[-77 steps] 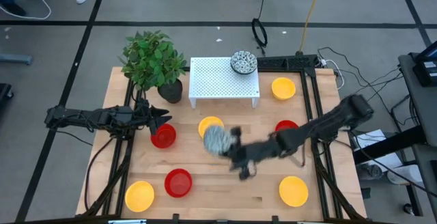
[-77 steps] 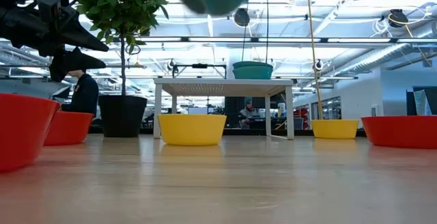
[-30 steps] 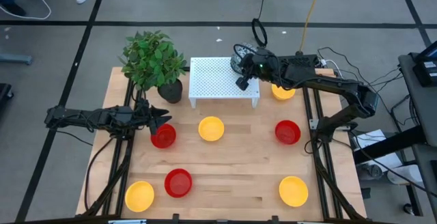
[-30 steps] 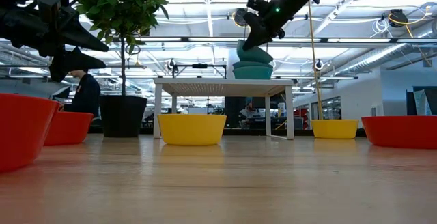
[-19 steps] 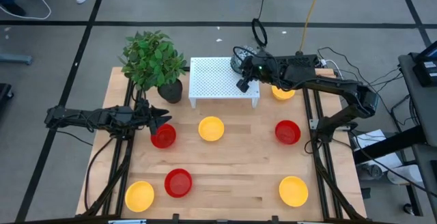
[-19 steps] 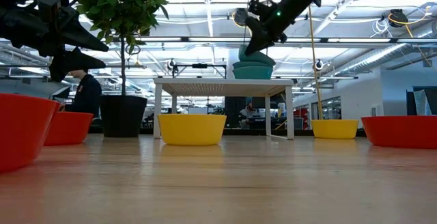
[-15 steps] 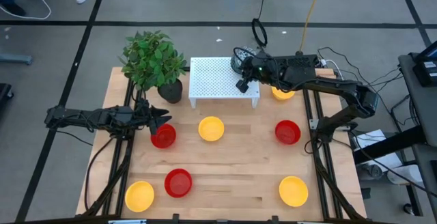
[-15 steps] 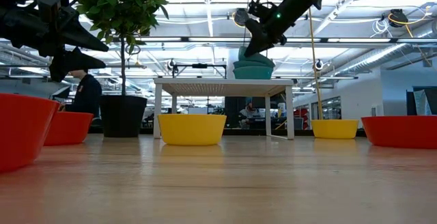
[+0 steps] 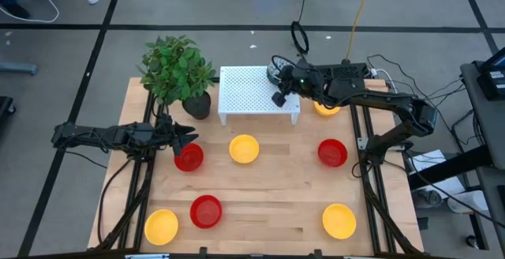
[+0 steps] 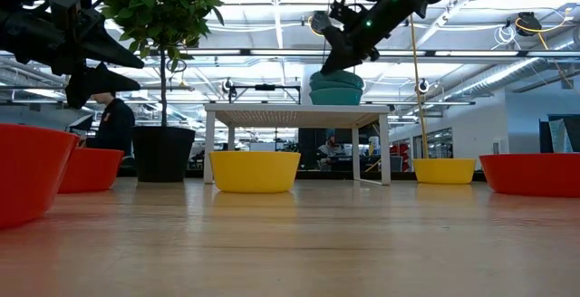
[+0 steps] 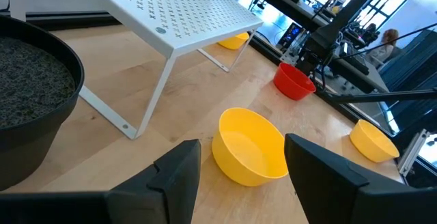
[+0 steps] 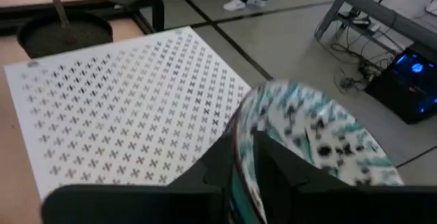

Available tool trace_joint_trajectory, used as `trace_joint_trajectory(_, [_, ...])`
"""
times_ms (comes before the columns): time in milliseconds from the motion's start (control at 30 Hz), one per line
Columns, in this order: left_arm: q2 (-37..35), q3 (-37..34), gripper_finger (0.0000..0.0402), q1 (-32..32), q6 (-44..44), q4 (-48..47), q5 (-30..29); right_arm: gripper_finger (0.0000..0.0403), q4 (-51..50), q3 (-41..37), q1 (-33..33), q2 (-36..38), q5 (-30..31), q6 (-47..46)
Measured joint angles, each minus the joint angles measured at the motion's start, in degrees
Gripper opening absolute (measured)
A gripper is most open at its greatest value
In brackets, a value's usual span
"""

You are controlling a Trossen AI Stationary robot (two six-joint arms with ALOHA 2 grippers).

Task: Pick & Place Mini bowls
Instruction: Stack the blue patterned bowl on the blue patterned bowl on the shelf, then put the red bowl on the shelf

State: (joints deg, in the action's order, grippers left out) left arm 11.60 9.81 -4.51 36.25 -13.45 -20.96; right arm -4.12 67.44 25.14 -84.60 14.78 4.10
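Note:
Two patterned mini bowls [image 10: 336,87] sit stacked on the white perforated rack [image 9: 251,93], near its far right corner. My right gripper [image 10: 328,62] reaches over them from the right and is opening to let go of the upper bowl [image 12: 311,138]. Plain yellow bowls [image 9: 244,148] and red bowls [image 9: 332,152] stand on their bases about the wooden table. My left gripper [image 9: 186,138] hangs open above the left side of the table, just beyond a red bowl [image 9: 188,158]. In the left wrist view its fingers frame a yellow bowl [image 11: 249,145] without touching it. My right gripper is letting go of the upper patterned bowl's rim [image 12: 240,132], on the bowl's near side. One finger [image 12: 273,162] is inside the bowl and the other [image 12: 215,162] outside. The fingers slant down from the table's right. The bowl rests level, nested in the lower patterned bowl on the rack.
A potted plant [image 9: 177,69] in a black pot [image 9: 197,103] stands left of the rack. More bowls lie along the near edge: yellow [image 9: 161,226], red [image 9: 206,211], yellow [image 9: 339,220]. Another yellow bowl [image 9: 325,105] sits under my right arm. Bare wood lies mid-table.
My right gripper carried a patterned bowl from mid-table up to the rack's far right corner. Over the last second it lowered the bowl, which was tilted with its left rim raised, until it lay level in the bowl beneath. My left arm kept still.

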Motion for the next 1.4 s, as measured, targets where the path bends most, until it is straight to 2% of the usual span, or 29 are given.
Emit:
trace_joint_trajectory(333, [-0.01, -0.01, 0.0216, 0.0, 0.0, 0.02, 0.01, 0.0111, 5.08, 0.0, -0.38, 1.51, -0.06, 0.04])
trace_joint_trajectory(700, [0.0, 0.0, 0.0216, 0.0, 0.0, 0.0, 0.01, 0.0171, 4.96, 0.0, -5.87, 12.16, -0.08, -3.2])
trace_joint_trajectory(900, [-0.01, -0.01, 0.0216, -0.02, 0.01, 0.88, -0.57, 0.0175, 4.89, 0.0, -12.46, 18.36, -0.08, -6.57])
trace_joint_trajectory(1067, [0.0, -0.01, 0.0216, -0.02, 0.07, 5.35, -1.58, 0.017, 3.58, 0.0, -19.02, 22.0, -0.09, -10.06])
trace_joint_trajectory(1400, [0.02, -0.01, 0.0216, 0.0, 0.05, 13.52, -1.6, 0.0169, 1.26, 0.0, -27.83, 22.86, 0.0, -14.12])
